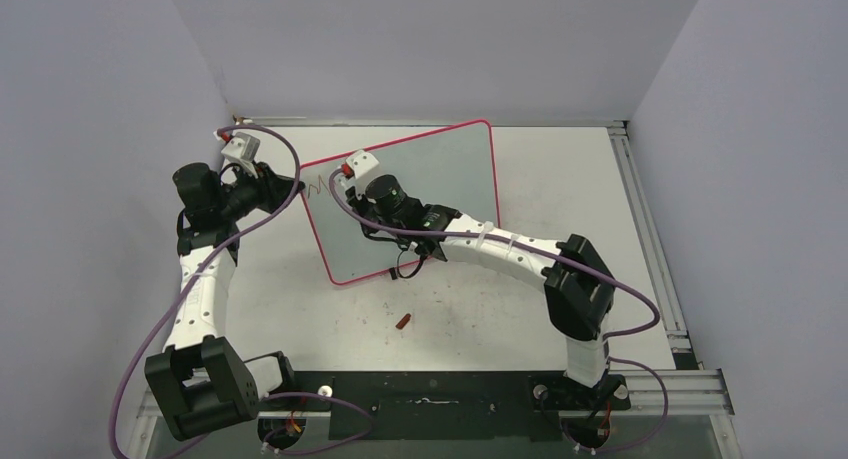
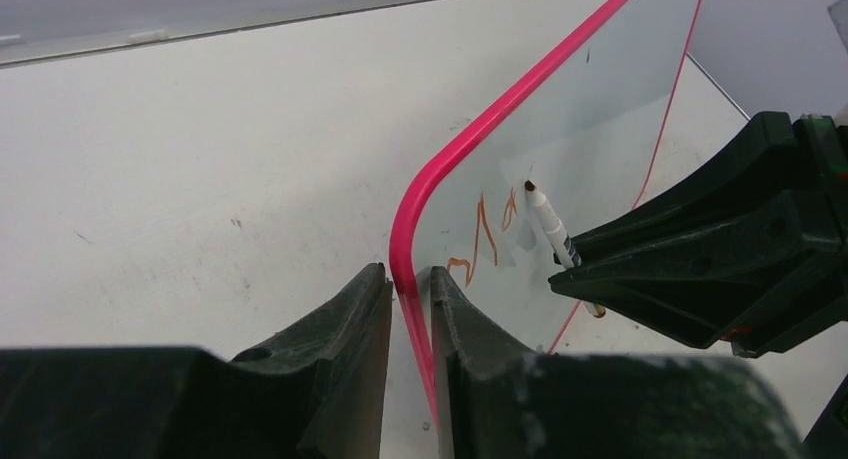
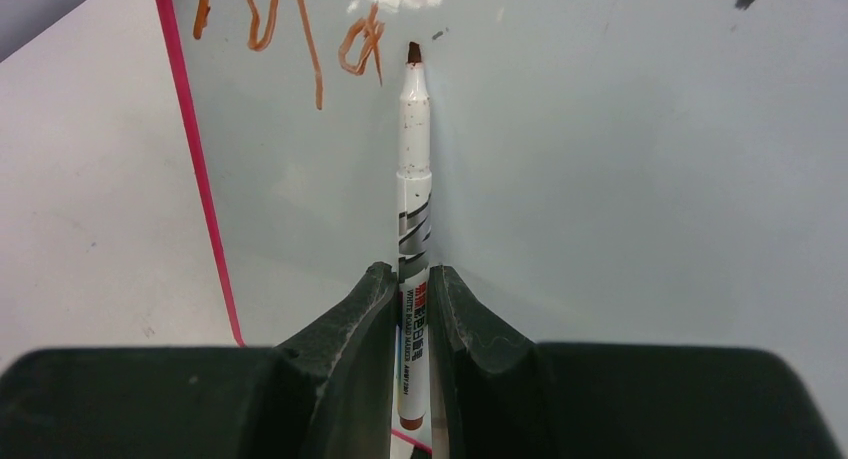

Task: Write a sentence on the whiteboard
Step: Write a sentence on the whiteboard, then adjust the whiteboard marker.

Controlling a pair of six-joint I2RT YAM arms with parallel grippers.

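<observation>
The whiteboard [image 1: 450, 179] stands up on the bench [image 1: 570, 179]. It is closer to the far edge and a bit left of the middle. It has a thin pink rim.

The left claw [image 2: 408, 279] is pinching that rim on the side of the board that faces the bench's left edge. One finger sits on each side of the board.

The right claw [image 3: 410, 279] is pinching a white marker [image 3: 413, 169] by its lower part. The marker sticks straight out from between the fingers. Its dark tip is right up by the board's face, just beside the writing. I cannot tell if it really touches.

The sentence [image 3: 290, 29] is just a few shaky red-brown letters: a big "M" and a small round letter next to it. They sit close to the rim that the left claw holds.

A small red piece [image 1: 403, 321] lies on the bench between the board and the near edge.
</observation>
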